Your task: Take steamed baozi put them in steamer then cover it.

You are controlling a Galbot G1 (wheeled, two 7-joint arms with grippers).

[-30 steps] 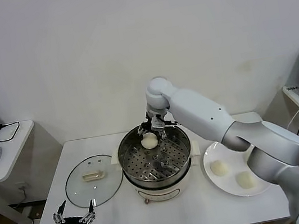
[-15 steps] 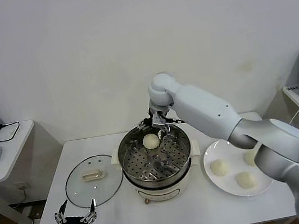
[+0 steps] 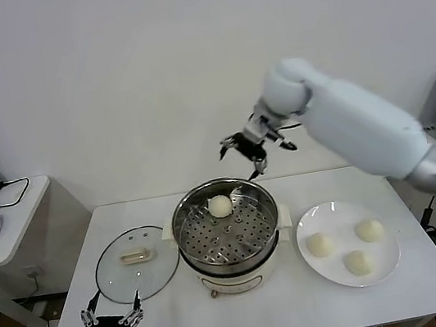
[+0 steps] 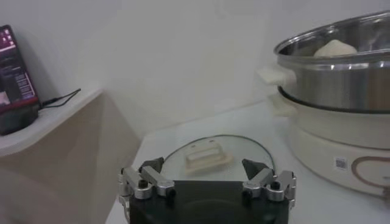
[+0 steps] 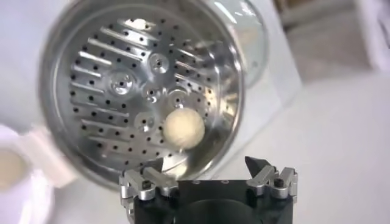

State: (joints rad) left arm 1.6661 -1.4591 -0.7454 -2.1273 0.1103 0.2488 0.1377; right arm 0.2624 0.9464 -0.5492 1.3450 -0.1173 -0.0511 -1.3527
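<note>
One bun [image 3: 220, 205] is seen in the steamer [image 3: 231, 254] at frame centre; three are left on the plate [image 3: 309, 227], lower right. The lid [image 3: 136, 263] is off. The right gripper [image 3: 252, 146], empty, is spread open above; the left gripper [image 3: 110, 319], open, is parked lower left.

Head camera looks forward and down over the whole surface [image 3: 250, 312]. Left wrist camera sits low at the surface's near edge, facing level toward the steamer [image 4: 341, 79]. Right wrist camera hangs high, looking down into the steamer [image 5: 146, 91]. All three share the steamer.
</note>
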